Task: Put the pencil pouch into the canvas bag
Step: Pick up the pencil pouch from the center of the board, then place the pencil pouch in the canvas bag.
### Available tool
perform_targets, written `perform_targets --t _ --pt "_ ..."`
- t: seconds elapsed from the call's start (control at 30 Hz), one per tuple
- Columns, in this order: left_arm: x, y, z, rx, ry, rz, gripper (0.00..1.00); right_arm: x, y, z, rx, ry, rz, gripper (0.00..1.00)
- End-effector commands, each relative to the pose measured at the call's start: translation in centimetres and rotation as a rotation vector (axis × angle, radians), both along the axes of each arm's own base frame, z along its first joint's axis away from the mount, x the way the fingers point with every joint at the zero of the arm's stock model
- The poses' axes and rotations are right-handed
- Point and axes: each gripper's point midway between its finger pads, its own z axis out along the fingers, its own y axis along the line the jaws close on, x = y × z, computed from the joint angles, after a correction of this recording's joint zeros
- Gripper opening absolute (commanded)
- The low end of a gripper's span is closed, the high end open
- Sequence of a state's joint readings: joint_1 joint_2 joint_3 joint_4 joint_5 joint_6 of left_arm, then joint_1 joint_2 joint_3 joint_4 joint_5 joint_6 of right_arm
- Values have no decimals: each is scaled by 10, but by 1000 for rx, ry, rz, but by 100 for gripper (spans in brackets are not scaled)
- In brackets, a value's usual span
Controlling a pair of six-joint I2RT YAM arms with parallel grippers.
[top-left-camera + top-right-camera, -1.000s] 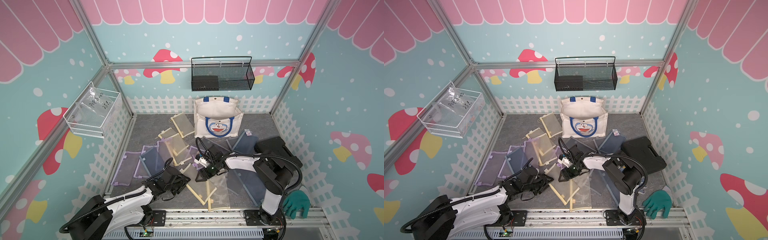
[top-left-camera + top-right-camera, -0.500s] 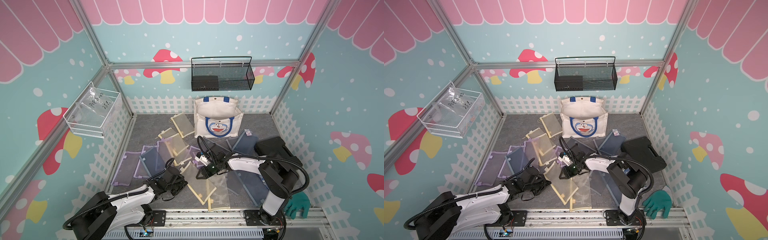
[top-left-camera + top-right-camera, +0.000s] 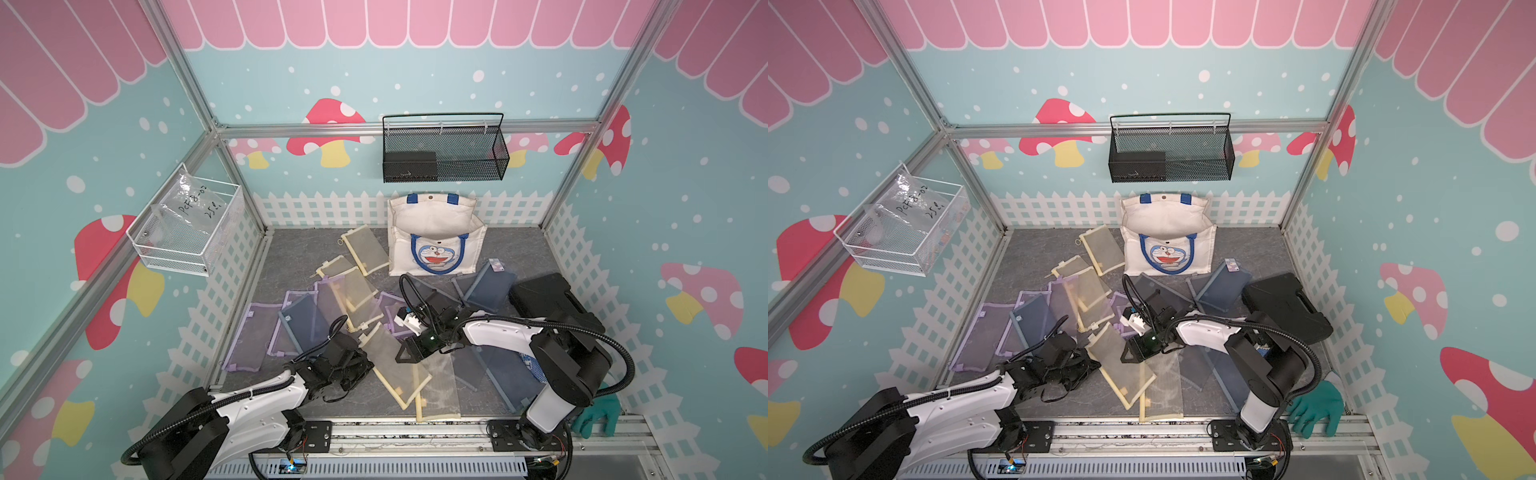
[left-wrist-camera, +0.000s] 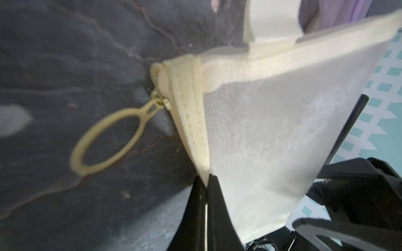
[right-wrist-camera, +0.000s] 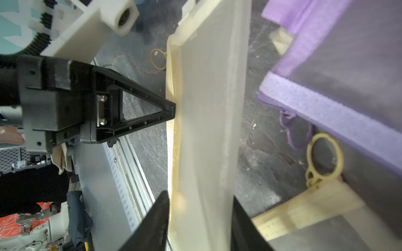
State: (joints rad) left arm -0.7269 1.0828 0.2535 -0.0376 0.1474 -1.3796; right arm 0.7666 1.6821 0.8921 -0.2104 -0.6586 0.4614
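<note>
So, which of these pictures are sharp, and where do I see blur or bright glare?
Both top views are sharp and evenly lit, down to the canvas bag. The left wrist view is soft: the ring pull of the cream pouch is smeared, and the mesh looks washed out. In the right wrist view, the pouch has a bright overexposed streak along its edge, and its mesh is blurred.

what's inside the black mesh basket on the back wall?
In both top views the black mesh basket holds one flat black box at its end nearer the white wire basket. The rest looks empty through the mesh; the box's contents are hidden.
</note>
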Motion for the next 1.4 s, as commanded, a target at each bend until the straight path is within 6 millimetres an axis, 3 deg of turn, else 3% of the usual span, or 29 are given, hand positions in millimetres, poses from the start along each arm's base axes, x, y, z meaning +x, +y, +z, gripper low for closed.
perform_targets --t 0.0,0.17,0.27,0.43,0.5,0.57,0.77,1.03,1.2,1.37 --pt "5 -3 3 -6 -23 -11 0 -2 6 -2 25 14 12 24" --pt "11 -8 23 19 -77 -71 0 0 5 12 29 -15 6 1" --pt "18 -4 50 80 -139 -110 3 2 2 37 63 -78 -4 0" --pt "25 17 99 174 -233 -98 46 16 -4 104 145 -284 -43 0" --pt "26 31 108 203 -235 -61 62 25 -6 127 158 -338 -73 0" --pt "27 44 114 228 -232 -27 72 39 -8 153 187 -377 -126 0" --pt "34 50 126 278 -249 -40 76 85 -25 246 309 -505 -382 0" --pt "56 34 149 331 -307 -134 76 147 -95 336 560 -551 -898 0" --pt "62 30 150 372 -312 -185 77 183 -125 354 632 -533 -1130 0" --pt "66 26 158 396 -340 -224 77 221 -138 341 688 -434 -1322 0"
